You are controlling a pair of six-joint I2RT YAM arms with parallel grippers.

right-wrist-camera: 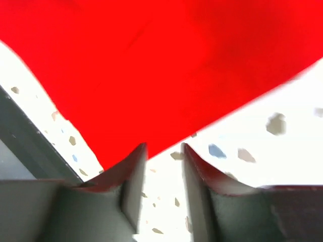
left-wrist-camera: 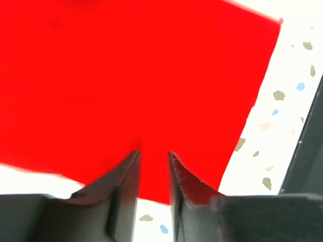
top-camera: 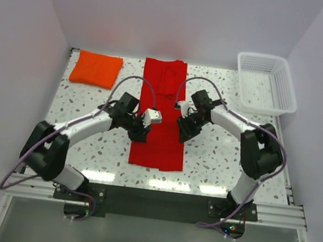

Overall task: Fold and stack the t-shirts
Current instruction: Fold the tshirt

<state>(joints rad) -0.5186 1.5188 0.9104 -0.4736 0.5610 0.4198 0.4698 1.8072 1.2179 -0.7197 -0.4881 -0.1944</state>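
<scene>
A red t-shirt (top-camera: 161,114) lies as a long narrow strip down the middle of the table, sides folded in. An orange t-shirt (top-camera: 96,68) lies folded at the far left. My left gripper (top-camera: 142,131) hovers over the strip's left edge, jaws open and empty; the red cloth (left-wrist-camera: 131,80) fills the left wrist view. My right gripper (top-camera: 183,130) hovers at the strip's right edge, jaws open and empty; the right wrist view shows the red cloth's edge (right-wrist-camera: 166,65) just ahead of the fingertips.
A white plastic basket (top-camera: 266,83) stands at the far right corner. The speckled table (top-camera: 216,156) has a black frame rail along its near edge (top-camera: 152,200). White walls close in the left, back and right sides.
</scene>
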